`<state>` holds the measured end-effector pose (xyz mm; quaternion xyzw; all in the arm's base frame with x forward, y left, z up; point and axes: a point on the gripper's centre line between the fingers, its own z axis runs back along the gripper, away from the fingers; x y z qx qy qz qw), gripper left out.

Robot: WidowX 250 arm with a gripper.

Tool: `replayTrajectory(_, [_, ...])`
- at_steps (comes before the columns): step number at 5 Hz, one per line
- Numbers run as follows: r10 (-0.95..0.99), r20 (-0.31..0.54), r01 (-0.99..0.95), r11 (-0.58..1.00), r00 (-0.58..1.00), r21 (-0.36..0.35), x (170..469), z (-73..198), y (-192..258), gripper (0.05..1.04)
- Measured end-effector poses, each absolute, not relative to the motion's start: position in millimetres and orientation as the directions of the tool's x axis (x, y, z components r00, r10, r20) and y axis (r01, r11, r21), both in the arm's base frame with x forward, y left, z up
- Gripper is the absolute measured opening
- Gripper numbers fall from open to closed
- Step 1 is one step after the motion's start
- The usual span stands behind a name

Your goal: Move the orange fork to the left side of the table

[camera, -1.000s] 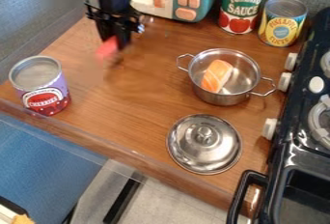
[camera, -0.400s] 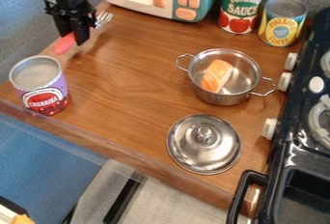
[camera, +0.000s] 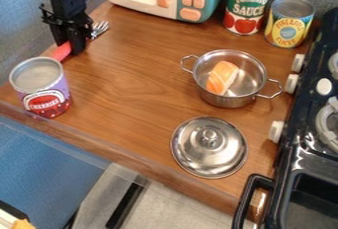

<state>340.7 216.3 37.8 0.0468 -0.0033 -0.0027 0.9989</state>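
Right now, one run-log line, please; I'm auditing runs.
claw holding fork | fork left, behind can | food in pot | lid off

The gripper [camera: 72,48], carrying the fork [camera: 61,52], is now farther left than at first, by the left edge of the table [camera: 132,80], and slightly closer to the purple can [camera: 38,92] than a moment ago.

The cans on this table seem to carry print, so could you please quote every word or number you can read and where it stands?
"TOMATO SAUCE": red can
"PINEAPPLE": yellow can; the word below is too blurred to be sure.
"CHERRIES": purple can; the line above is too small to read.
No number is readable.
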Motion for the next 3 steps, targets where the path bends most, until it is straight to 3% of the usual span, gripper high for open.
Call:
replayTrajectory(1, [-0.031,-0.007,0.032,0.995,0.999,0.098,339.3,37.2,215.8,0.754])
replayTrajectory(2, [-0.061,-0.024,0.064,0.992,0.998,0.106,332.8,49.7,205.6,0.991])
replayTrajectory(3, [-0.084,0.029,0.079,0.989,0.996,0.125,332.6,86.5,199.6,1.004])
